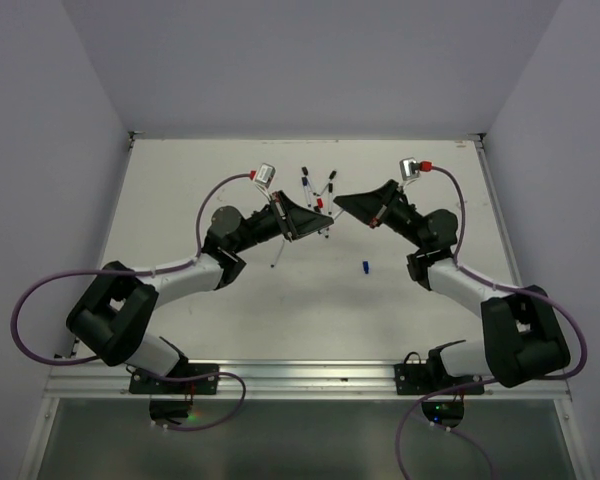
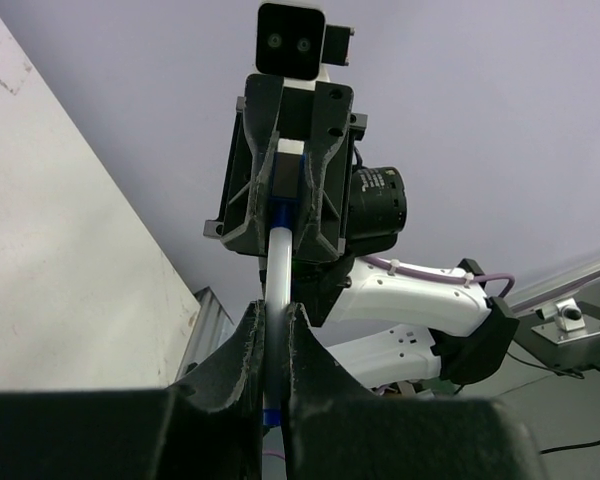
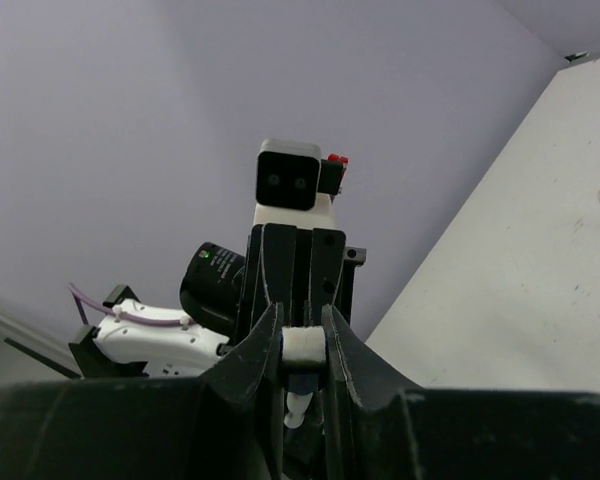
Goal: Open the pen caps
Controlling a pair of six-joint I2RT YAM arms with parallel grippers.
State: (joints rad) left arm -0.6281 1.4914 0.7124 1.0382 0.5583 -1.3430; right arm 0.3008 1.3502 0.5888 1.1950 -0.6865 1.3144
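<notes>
In the middle of the overhead view both sets of jaws meet tip to tip above the white surface. The left jaws are pinched narrow around a thin white plastic pen barrel, upright in the left wrist view. The right jaws, at the top of that frame, sit closed on the stubby blue plastic pen cap at the barrel's far end, seemingly gripping it, the contact partly hidden. A loose blue cap lies right of centre overhead; thin capped pens lie in the upper centre
</notes>
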